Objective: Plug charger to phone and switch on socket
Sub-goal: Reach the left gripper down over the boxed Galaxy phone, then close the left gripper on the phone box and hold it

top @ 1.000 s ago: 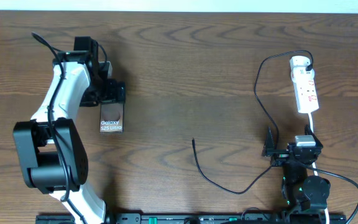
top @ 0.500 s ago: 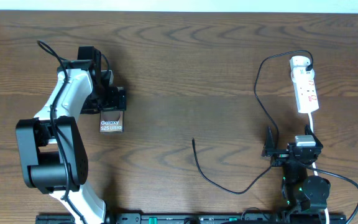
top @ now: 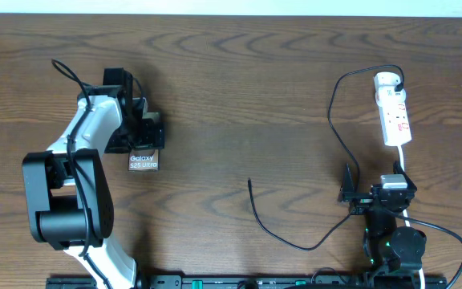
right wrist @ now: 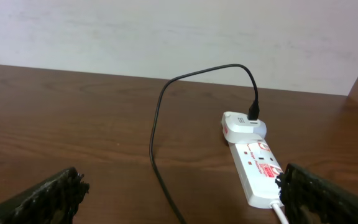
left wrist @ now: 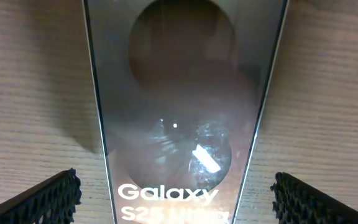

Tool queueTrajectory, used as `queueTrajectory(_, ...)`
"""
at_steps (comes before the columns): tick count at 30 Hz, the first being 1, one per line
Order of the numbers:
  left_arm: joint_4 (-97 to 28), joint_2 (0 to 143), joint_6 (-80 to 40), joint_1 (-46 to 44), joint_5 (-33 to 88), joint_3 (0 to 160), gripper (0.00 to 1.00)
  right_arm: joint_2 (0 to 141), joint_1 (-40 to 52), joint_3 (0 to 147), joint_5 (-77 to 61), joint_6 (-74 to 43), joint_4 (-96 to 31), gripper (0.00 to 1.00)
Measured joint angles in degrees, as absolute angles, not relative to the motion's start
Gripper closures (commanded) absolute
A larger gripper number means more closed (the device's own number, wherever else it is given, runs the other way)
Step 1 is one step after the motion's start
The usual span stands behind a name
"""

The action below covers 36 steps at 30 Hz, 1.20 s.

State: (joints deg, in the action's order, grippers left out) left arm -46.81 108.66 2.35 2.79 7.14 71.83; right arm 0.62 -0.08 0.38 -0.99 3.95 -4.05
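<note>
Overhead view: 2 arms work at a brown wooden table [top: 255, 96]. We see the left gripper [top: 146, 133] lowered over the far end of the phone [top: 143, 159], which lies flat in the left half of the table with its white "Galaxy S25 Ultra" lettering towards the near edge. We read its jaws as spread wide. In the left wrist view its 2 black fingers [left wrist: 45, 200] stand 1 on each side of the phone, each apart from the phone's long edges, so nothing is pinched; we see the round circle on the phone's face at the top of that view. The right gripper [top: 378, 195] sits near the near-right corner with its jaws likewise spread and holding nothing. The socket [top: 395, 116] lies near the right edge towards the far side, its long axis running from far to near, with the white plug [top: 387, 79] seated at its far end. From that plug the charger [top: 332, 120] loops left, runs down past the right gripper and curves across the near middle of the table. Its free connector tip [top: 249, 181] rests on the wood, well apart from the phone. We cannot tell the position of the socket's red switches.
</note>
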Motion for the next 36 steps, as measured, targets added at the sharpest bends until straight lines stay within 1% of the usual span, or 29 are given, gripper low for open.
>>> queueTrajectory(29, -45.2, 108.7, 2.3, 1.8, 7.1, 71.7, 0.02, 0.6, -0.1, 0.4, -1.0, 3.9, -4.1, 0.01)
queueTrajectory(36, -43.3, 108.7, 2.3, 1.8, 7.1, 69.2, 0.02, 0.6, -0.1, 0.4, -1.0, 3.9, -4.1, 0.01)
